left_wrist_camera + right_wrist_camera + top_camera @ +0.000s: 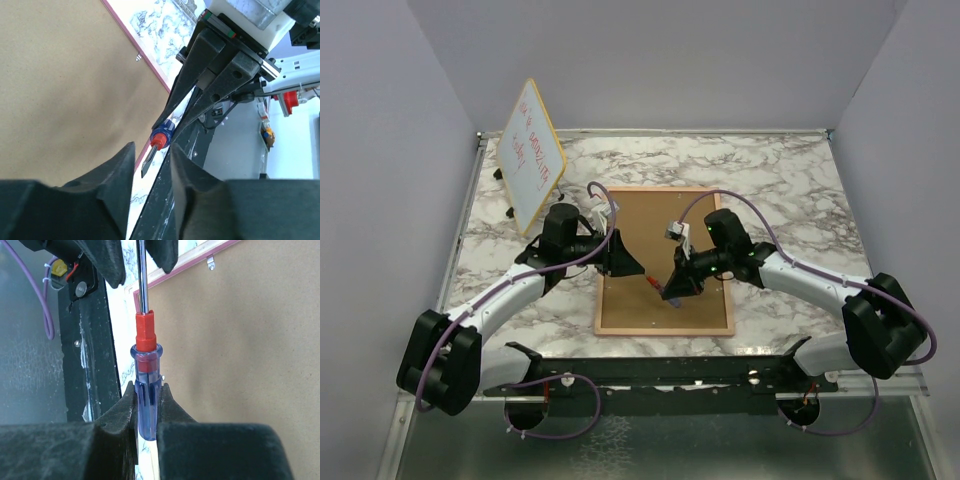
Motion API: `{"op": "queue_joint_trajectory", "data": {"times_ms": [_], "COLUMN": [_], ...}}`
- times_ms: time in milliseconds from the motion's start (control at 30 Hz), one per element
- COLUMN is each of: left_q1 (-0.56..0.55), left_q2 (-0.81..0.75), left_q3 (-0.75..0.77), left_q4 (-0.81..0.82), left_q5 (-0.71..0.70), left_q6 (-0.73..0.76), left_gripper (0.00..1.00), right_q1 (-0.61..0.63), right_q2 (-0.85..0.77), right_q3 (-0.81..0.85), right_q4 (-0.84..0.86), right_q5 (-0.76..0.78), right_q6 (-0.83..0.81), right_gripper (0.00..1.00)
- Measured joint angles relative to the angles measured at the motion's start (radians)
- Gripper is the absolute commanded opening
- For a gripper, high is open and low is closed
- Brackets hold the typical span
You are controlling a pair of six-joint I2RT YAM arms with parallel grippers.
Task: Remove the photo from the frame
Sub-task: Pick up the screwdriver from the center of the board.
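pink-bordered rectangular picture frame, brown fibreboard back up (660,212): 1 | yellow-edged whiteboard with red writing (532,155): 1 | screwdriver with clear blue handle and red collar (147,390): 1 | black two-finger grippers: 2, left gripper (625,262), right gripper (672,290) | small metal clip (210,262): 1 in left wrist view, 2 in right wrist view | marble-patterned table (790,190): 1

Top external view looks steeply down from above and behind the arm bases, covering the whole counter (790,175). Both wrist views sit close over the brown back of the frame (660,215), facing each other. Both take in the screwdriver (160,136) and the pink frame edge.
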Motion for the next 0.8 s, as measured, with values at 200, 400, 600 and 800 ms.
{"op": "queue_joint_trajectory", "data": {"times_ms": [200,400,600,800], "left_q1": [0.000,0.000,0.000,0.000], "left_q2": [0.026,0.026,0.026,0.026], "left_q3": [0.002,0.002,0.002,0.005], "left_q4": [-0.006,-0.014,-0.015,-0.011], "left_q5": [-0.004,-0.006,-0.004,0.014], "left_q6": [0.004,0.006,0.006,-0.002], "left_gripper": [0.37,0.34,0.02,0.00], "right_q1": [0.000,0.012,0.019,0.022], "right_q2": [0.000,0.001,0.012,0.021], "right_q3": [0.000,0.006,0.039,0.042], "right_q4": [-0.029,-0.054,-0.068,-0.075], "right_q5": [0.000,0.000,0.008,0.019], "right_q6": [0.000,-0.009,-0.019,-0.042], "right_gripper": [0.01,0.01,0.01,0.05]}}
